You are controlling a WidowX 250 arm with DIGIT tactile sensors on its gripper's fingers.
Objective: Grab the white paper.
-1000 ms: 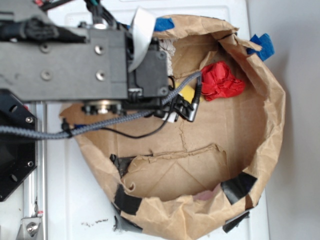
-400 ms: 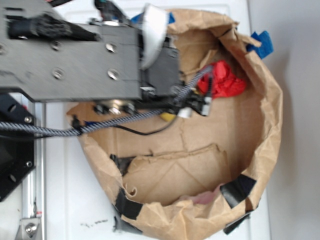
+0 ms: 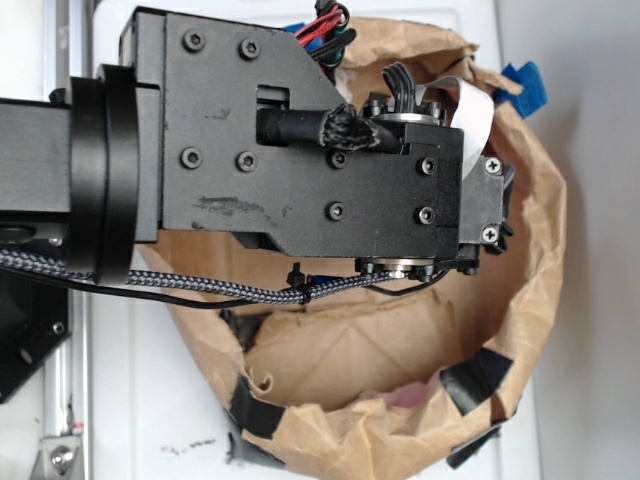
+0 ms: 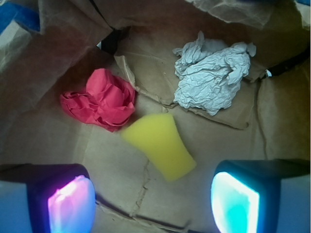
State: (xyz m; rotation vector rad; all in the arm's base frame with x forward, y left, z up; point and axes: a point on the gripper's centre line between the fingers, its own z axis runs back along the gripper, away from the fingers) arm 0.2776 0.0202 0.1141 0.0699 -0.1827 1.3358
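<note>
Seen from the wrist: hand [image 4: 153, 204] spread wide, its two pads at the bottom corners, left pad [image 4: 72, 204] glowing pink-violet, right pad [image 4: 234, 203] glowing cyan, nothing held between them. White paper [image 4: 212, 75] lying crumpled on the floor of the brown paper bag [image 4: 43, 131], toward the upper right, well apart from both pads and touching neither. Red paper wad [image 4: 99, 101] at left of centre, just beside the wider end of the yellow sponge wedge [image 4: 160, 145], the two close or barely touching. Sponge wedge flat on the bag floor, between the wad and the right pad, nearest of the three to the hand. Torn flaps and creases running across the bag floor; black tape [image 4: 111, 41] at a seam in the far wall. Seen from the exterior: black arm [image 3: 300, 170] reaching in from the left over the open bag [image 3: 530, 280], covering most of the interior, hiding paper, wad and sponge alike. Bag standing on a white worktop [image 3: 150, 400], patched with black tape [image 3: 478, 372] and blue tape [image 3: 527, 88] along its rim.
</note>
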